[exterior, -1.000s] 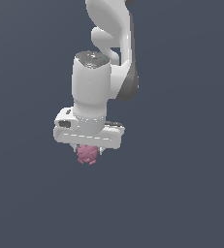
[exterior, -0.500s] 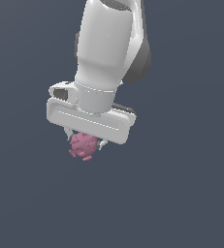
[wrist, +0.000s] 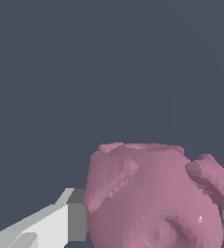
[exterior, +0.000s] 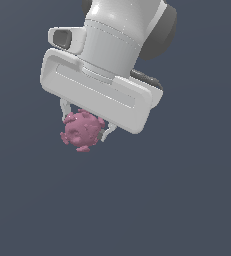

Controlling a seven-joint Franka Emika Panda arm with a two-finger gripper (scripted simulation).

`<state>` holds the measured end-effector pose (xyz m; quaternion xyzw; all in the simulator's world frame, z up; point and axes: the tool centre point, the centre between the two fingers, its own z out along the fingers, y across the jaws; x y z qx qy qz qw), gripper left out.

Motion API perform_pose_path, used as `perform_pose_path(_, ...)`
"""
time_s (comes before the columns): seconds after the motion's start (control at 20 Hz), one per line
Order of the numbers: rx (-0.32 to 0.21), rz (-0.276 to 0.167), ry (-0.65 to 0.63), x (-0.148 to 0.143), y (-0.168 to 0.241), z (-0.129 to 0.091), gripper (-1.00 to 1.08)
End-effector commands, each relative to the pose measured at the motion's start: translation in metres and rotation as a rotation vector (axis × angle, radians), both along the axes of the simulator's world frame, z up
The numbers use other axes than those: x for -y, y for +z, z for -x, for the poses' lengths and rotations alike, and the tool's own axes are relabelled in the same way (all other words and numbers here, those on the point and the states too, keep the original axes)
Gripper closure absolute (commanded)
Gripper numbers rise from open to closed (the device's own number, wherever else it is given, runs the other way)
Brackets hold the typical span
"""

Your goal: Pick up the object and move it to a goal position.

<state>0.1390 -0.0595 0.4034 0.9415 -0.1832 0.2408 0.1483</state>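
Pink knobbly lump gripped between the fingers of the white Panda gripper, against a plain slate-blue backdrop.

In the exterior view the gripper (exterior: 85,131) hangs from the white arm (exterior: 118,30), tilted so that its broad white body slopes down toward the exterior view's right. Its two thin pale fingers (exterior: 65,109) are drawn in close and pinch the dusty-pink lump (exterior: 81,130) from either side; the lump is narrower than the gripper body and sits just under it, toward the exterior view's left end. Nothing shows beneath the lump, only flat backdrop, so I cannot tell how high it is held. In the wrist view the lump (wrist: 152,198) fills much of the frame, bumps and ridges plain on its surface, with one white finger (wrist: 45,225) touching its side.
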Motion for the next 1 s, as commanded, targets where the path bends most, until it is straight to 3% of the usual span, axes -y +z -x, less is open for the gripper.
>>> perform_pose_path(0.0, 0.031, 0.015, -0.041, -0.003, 0.022, -0.001, 1.08)
perform_pose_path(0.5, 0.109, 0.056, -0.144, -0.014, 0.082, -0.002, 1.08)
perform_pose_path(0.95, 0.117, 0.062, -0.156, -0.016, 0.089, -0.003, 1.08)
